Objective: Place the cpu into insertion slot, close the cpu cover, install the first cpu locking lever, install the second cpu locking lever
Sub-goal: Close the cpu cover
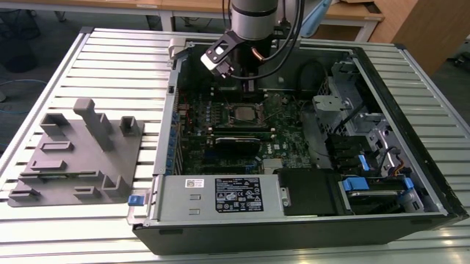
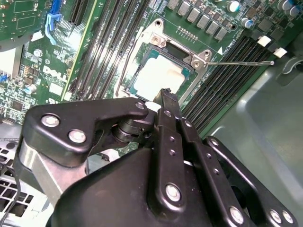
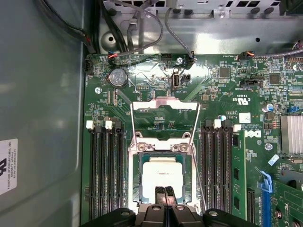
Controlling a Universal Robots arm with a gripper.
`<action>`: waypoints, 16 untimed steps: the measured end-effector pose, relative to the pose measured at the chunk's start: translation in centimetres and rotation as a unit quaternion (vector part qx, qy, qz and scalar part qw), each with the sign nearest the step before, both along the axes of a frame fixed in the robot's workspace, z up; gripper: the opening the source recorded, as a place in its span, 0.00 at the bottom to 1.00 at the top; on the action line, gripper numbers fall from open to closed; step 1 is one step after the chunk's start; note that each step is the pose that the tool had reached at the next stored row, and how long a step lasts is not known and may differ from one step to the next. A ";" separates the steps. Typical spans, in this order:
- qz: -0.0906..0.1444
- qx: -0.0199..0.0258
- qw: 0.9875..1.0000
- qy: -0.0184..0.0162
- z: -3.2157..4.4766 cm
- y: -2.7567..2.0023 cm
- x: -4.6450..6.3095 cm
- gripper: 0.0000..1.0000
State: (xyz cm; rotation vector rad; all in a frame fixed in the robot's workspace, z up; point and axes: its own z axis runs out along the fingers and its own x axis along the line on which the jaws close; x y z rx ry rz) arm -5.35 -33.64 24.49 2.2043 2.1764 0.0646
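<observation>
Silvery-grey metal is seen at the middle of the insertion slot. The cpu lies flat inside it and is judged to be seated, because its edges run parallel to the shiny rim in both wrist views. The gripper hangs just over one edge of the cpu. Its fingers are pressed together and nothing is pinched between them. Whether the fingertips touch the chip cannot be told, since that edge is covered by them.

The cpu cover is folded back, away from the slot, so the chip is left open from above; the cover is not yet closed. Two thin wire levers are raised beside the cover, free of their hooks, which is probably why the cover can stand open. Long black memory slots run on both sides of the slot.

In the exterior view the arm is placed at the upper middle of the frame, over the open computer case, and the slot is seen below it near the centre. The case rests on a slatted metal worktop, and a grey plastic fixture stands at the exterior view's left. The fingertips are hard to make out there against the dark case. The part of the slot under the gripper is cut off in the first wrist view.
</observation>
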 end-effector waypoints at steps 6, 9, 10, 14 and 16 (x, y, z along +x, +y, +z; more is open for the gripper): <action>0.000 0.000 1.000 0.000 0.10 0.00 0.0 0.11; 0.000 0.000 1.000 0.000 0.21 0.00 0.0 0.11; 0.000 0.000 1.000 0.000 0.23 0.00 0.0 0.11; 0.000 0.000 1.000 0.000 0.38 0.00 0.0 0.11; 0.000 0.000 1.000 0.000 0.47 0.00 0.0 0.11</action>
